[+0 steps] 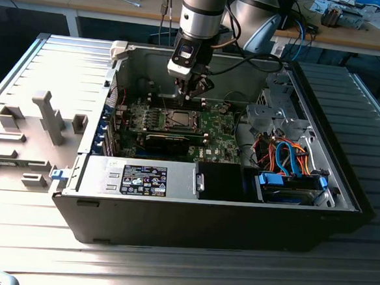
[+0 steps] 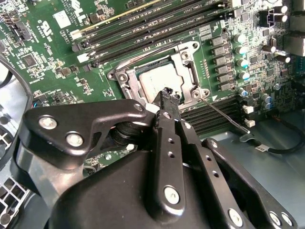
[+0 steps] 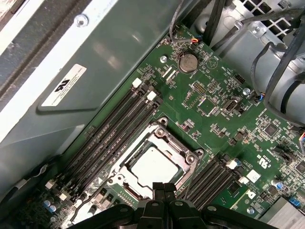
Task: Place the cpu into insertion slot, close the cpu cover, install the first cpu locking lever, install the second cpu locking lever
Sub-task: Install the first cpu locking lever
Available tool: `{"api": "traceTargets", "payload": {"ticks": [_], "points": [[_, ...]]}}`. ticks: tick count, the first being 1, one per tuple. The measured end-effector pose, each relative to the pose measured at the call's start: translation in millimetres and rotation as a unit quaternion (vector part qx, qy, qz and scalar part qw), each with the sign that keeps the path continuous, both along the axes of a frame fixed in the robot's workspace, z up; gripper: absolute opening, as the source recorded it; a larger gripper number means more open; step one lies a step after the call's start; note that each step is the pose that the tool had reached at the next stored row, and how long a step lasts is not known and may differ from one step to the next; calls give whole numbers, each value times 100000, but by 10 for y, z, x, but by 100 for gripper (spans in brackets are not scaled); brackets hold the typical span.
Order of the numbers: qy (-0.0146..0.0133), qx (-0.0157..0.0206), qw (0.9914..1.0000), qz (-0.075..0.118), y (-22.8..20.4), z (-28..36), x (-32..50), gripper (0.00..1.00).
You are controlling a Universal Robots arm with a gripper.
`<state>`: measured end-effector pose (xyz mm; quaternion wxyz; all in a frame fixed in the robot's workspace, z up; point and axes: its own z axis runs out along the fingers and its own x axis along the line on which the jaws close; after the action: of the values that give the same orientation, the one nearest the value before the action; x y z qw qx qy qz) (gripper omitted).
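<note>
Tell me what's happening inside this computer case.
A robot arm reaches into the open black computer case. Its shut black gripper hovers by the socket on the green motherboard. The silver-topped square cpu sits there with the thin metal cpu cover frame down around it; one thin wire lever angles outward.

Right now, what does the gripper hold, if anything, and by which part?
Nothing: the gripper is shut and empty, its tips at the cpu cover.

The tabletop [image 1: 20, 235] is washed out by strong glare beside the case [image 1: 204, 225]; its near wall is cast in shadow.
</note>
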<state>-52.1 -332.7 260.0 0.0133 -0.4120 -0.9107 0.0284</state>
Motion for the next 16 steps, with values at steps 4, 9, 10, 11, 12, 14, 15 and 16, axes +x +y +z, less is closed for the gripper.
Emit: {"api": "traceTargets", "payload": {"ticks": [4,9,10,11,12,14,15,16], "points": [[-1,0,99999,348,0,0,0,11],[0,0,99997,728,0,0,0,11],[-1,0,99997,807,0,0,0,11],[-1,2,99996,940,0,0,0,11],[-1,1,99994,1070,0,0,0,11],[-2,1,99992,1284,0,0,0,11],[-1,-2,99991,1346,0,0,0,11],[1,-1,99989,1456,0,0,0,11]]}}
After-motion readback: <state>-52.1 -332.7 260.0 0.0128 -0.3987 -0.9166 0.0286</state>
